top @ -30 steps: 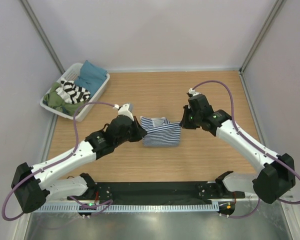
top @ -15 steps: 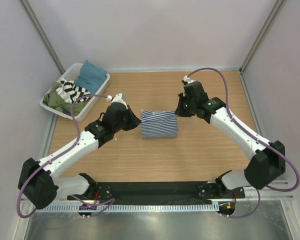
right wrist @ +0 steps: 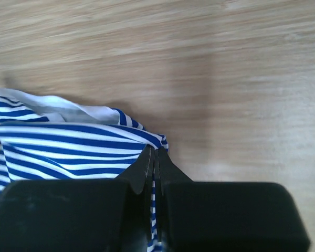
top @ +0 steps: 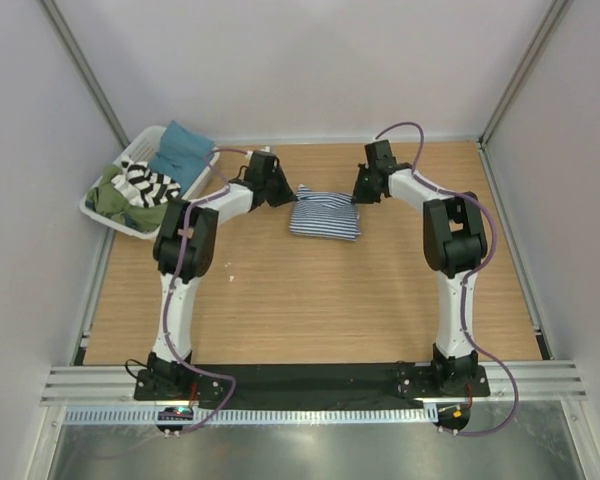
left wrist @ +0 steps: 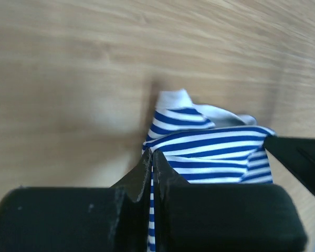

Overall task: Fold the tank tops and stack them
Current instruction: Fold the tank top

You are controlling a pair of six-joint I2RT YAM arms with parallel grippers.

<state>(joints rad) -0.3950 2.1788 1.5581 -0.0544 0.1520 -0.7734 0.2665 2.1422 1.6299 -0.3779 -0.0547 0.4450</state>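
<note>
The navy-and-white striped tank top (top: 325, 213) lies folded on the wooden table toward the back middle. My left gripper (top: 288, 194) is shut on its left far corner; in the left wrist view the cloth (left wrist: 210, 144) runs between the closed jaws of the left gripper (left wrist: 153, 155). My right gripper (top: 356, 196) is shut on its right far corner; in the right wrist view the cloth (right wrist: 68, 147) is pinched at the right gripper (right wrist: 155, 152). The black-and-white striped tank top (top: 148, 183) lies crumpled in the white basket (top: 202, 177) at the back left.
The basket also holds a teal cloth (top: 183, 148) and a green cloth (top: 115, 203). Grey walls enclose the table on three sides. Both arms stretch far toward the back wall. The black base rail (top: 310, 382) runs along the near edge.
Both grippers have carried the navy-striped top away from the arm bases toward the back of the table. Both arms are now stretched out much further.
</note>
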